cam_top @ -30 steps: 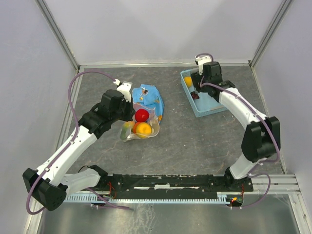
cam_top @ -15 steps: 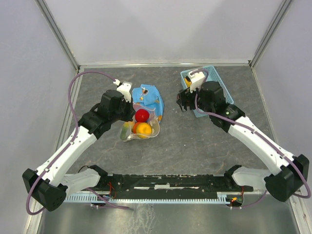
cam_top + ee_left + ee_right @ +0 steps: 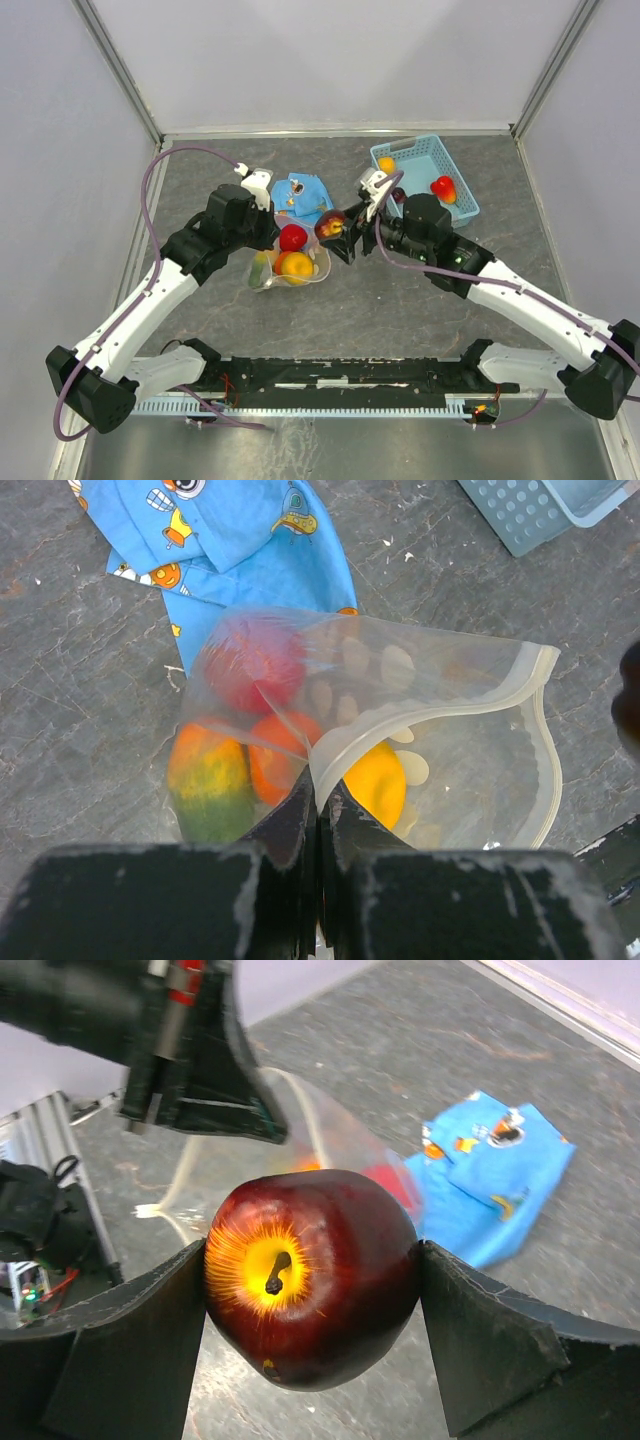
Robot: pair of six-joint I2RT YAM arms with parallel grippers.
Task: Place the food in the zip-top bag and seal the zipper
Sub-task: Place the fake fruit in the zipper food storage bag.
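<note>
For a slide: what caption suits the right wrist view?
Right gripper holds a dark maroon apple before the clear plastic zip-top bag.

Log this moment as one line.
left jaws: pinching zip-top bag rim | right jaws: gripping maroon apple near bag mouth | basket: holds fruit

Overhead view, close wrist views, shared bag (image 3: 480,770)

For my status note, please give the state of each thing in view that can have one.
Clear plastic zip-top bag: open, unsealed, four fruits inside.
Left hand: shut on the bag's rim.
Right hand: shut on dark maroon apple, near the bag.
Light blue plastic basket: upright, three fruits visible inside.
Blue patterned cloth: crumpled, behind the bag.
</note>
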